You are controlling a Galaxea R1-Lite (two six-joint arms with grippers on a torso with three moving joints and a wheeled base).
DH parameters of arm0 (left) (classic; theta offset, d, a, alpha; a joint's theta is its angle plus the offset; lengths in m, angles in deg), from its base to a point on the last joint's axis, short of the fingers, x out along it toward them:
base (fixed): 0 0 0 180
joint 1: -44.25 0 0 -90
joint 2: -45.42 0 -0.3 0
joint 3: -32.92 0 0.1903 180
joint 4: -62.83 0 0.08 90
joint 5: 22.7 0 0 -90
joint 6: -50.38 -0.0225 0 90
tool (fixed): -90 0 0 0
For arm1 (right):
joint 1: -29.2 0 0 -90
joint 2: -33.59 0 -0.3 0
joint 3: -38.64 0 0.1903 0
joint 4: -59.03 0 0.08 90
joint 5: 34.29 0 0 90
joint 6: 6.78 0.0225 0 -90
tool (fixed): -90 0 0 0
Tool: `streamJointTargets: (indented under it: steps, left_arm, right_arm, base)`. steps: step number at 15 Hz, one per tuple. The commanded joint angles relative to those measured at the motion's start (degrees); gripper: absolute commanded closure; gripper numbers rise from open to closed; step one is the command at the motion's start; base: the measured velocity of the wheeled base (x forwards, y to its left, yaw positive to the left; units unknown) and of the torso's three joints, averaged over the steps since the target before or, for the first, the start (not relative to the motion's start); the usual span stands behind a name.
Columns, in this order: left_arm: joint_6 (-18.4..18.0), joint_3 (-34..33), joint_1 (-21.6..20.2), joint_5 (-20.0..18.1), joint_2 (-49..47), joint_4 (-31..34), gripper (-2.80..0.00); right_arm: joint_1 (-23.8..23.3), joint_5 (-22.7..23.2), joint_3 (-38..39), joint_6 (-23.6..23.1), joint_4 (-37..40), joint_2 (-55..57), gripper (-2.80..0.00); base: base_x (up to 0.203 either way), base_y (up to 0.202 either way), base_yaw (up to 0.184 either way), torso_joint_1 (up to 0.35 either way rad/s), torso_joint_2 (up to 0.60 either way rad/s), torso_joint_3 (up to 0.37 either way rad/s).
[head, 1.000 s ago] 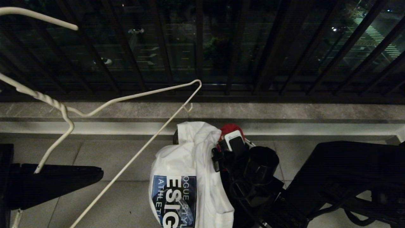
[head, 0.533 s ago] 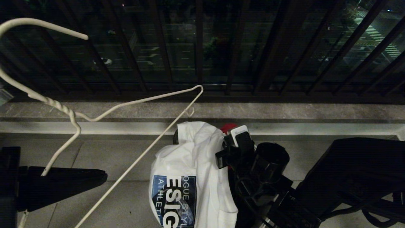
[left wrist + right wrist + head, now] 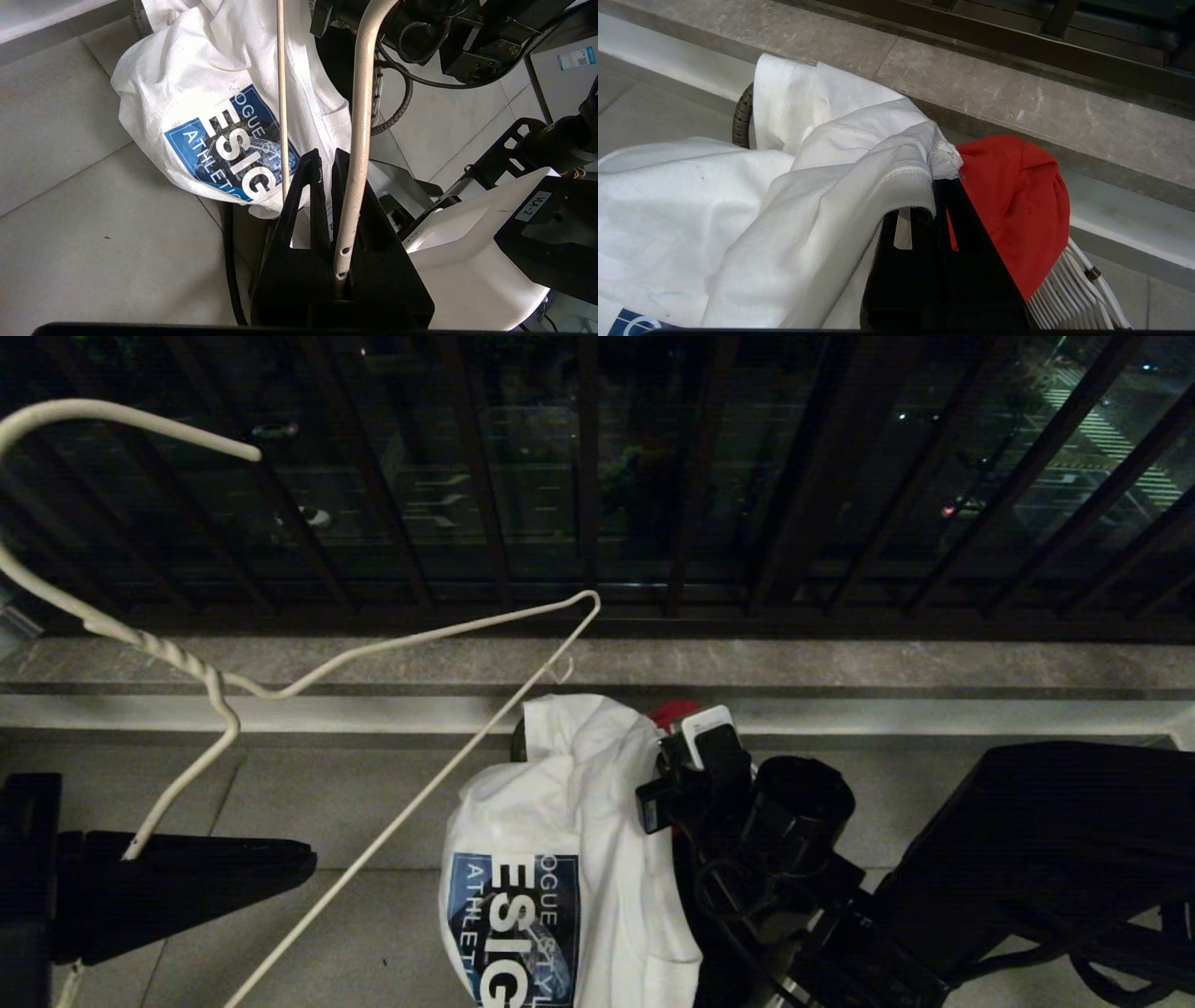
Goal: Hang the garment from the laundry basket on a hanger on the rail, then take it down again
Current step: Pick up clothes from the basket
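T-shirt: 1 pc, white w/ blue chest print, heaped over the basket on the tiled floor, just below the stone ledge. Basket: 1, mostly covered; dark woven rim shows at one spot. Holds the shirt plus 1 red cloth beside it. Hanger: 1, white wire, held in the air at left, hook up. Left tool clamped on the hanger's lower arm. Right tool pinched on the shirt's ribbed edge. Railing bars behind the ledge; bare floor open at left of the basket.
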Motion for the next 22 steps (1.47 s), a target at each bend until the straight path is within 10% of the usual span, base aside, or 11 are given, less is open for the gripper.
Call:
streamJointTargets:
  steps: [1,22]
  left_arm:
    - [-0.05,-0.5,-0.01,-0.07,-0.04,0.12,0.0]
    - [-1.78,-1.88,-0.01,0.02,-0.53,0.12,0.0]
  right_arm:
    - [0.02,-0.13,-0.04,-0.1,-0.51,0.08,0.0]
    - [0.11,-0.21,-0.04,-0.27,-0.51,1.14,0.0]
  base:
    - [0.0,0.0,0.0,0.0,0.0,0.0]
    - [0.0,0.0,0.0,0.002,0.0,0.153]
